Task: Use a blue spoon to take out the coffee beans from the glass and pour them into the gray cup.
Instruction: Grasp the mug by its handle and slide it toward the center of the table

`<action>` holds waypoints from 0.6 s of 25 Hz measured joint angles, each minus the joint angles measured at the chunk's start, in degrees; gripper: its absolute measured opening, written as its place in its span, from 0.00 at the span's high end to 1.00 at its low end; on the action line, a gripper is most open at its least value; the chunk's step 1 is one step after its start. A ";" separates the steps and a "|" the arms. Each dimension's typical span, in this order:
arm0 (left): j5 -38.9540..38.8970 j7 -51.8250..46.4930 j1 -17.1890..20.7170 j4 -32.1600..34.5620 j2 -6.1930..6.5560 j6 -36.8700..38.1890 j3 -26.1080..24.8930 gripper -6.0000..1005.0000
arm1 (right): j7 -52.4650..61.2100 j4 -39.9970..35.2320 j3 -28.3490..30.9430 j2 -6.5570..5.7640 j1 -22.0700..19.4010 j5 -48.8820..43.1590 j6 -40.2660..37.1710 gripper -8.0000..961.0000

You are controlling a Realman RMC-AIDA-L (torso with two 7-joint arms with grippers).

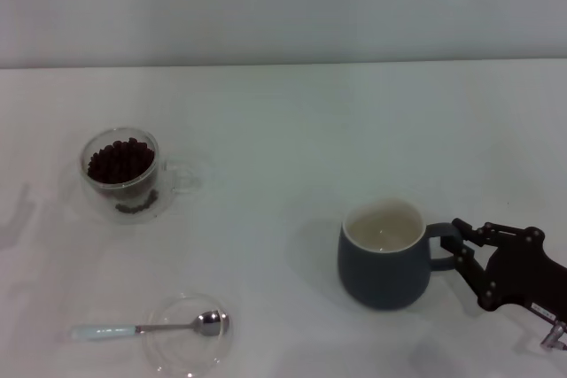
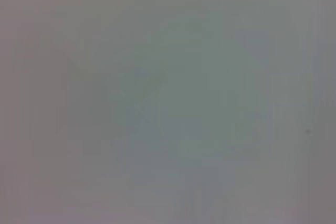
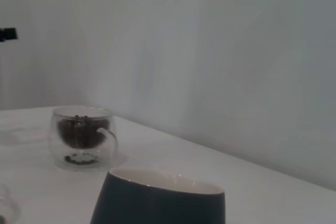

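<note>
Prob. a lab test setup: bare white table (image 1: 292, 121), plain white wall (image 1: 283, 6).

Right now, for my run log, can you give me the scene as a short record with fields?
glass: upright, far left, holding the coffee beans
blue spoon: lying flat, bowl resting in the clear dish, handle pointing left, off the dish
gray cup: upright, near right, cream inside, no beans seen in it
right tool: at the cup's handle, fingers around it
left tool: not in view
</note>
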 joint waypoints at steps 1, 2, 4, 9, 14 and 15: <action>0.01 0.00 0.03 0.00 0.00 0.00 0.00 0.13 | 0.00 -0.05 -0.49 0.02 0.02 0.01 -0.23 0.81; 0.03 0.00 0.12 0.00 0.00 0.00 0.00 0.13 | 0.00 -0.14 -0.92 0.04 0.05 0.04 -0.33 0.81; 0.06 0.00 0.27 0.14 0.00 0.00 0.00 0.13 | 0.00 -0.36 -1.75 0.09 0.08 0.06 -0.51 0.81; 0.09 0.00 0.30 0.24 0.00 0.00 0.00 0.13 | 0.02 -0.54 -3.53 0.17 0.24 0.07 -0.67 0.81; 0.13 0.00 0.39 0.27 0.00 0.00 0.00 0.13 | 0.05 -0.64 -5.30 0.26 0.73 0.17 -0.60 0.82; 0.13 0.00 0.39 0.27 0.00 0.01 0.00 0.13 | 0.06 -0.65 -5.38 0.26 0.77 0.17 -0.54 0.82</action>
